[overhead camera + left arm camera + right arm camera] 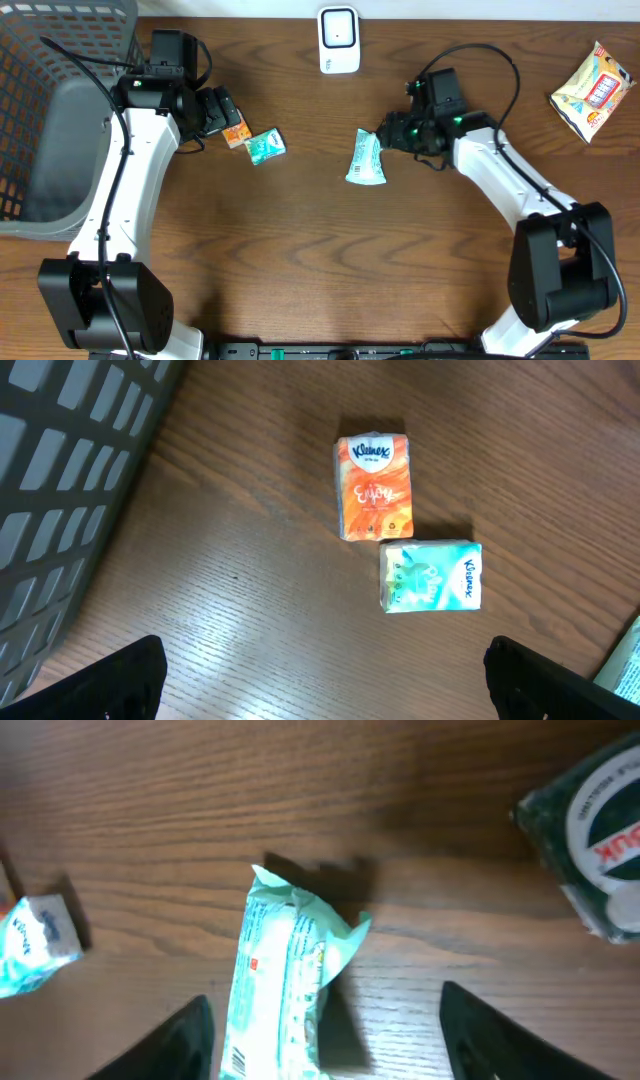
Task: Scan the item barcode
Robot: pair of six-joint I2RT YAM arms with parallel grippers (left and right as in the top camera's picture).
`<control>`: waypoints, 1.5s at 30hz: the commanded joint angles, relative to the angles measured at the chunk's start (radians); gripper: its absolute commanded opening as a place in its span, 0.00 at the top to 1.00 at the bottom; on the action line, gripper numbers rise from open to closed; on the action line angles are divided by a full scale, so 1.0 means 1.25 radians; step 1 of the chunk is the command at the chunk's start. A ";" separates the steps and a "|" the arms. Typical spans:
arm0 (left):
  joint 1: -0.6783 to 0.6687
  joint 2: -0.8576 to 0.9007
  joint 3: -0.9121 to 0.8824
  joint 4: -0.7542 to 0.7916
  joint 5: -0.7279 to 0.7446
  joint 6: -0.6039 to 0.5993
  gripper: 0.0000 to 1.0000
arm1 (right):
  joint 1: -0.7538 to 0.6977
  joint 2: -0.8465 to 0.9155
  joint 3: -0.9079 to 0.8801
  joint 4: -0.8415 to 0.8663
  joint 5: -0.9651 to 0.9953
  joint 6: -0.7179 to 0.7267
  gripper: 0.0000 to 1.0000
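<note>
Surface: dark brown wood with long grain lines, matte.
Pouch: soft teal and white plastic wrapper, wrinkled, with crimped ends; it lies flat near the middle of the surface, below the scanner and well apart from it.
Pouch axis: in the overhead view its long axis runs roughly from the far edge toward the near edge, slightly tilted, with the narrower crimped end pointing toward the scanner.
Scanner: white, boxy with rounded corners, standing at the far edge.
Right end effector: dark fingers spread wide, one on each side of the pouch, with a gap at both sides; it grips nothing.
Left end effector: fingers at their widest with bare wood between them; it holds nothing.
Tissue packs: an orange pack and a teal pack, both glossy and rectangular, lying corner to corner.
Basket: grey plastic lattice on the left.
Snack bag: crinkled yellow and white, at the far right.
Only overhead: the scanner, the snack bag and both arms.
Only right wrist: the pouch's folds and small red print up close, and a dark, white-edged thing with red lettering, cut off by the frame.
Only left wrist: the brand lettering on the tissue packs.
</note>
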 commanded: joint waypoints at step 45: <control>0.003 0.004 0.004 -0.002 -0.010 0.005 0.00 | 0.026 -0.016 0.001 -0.010 0.073 -0.009 0.01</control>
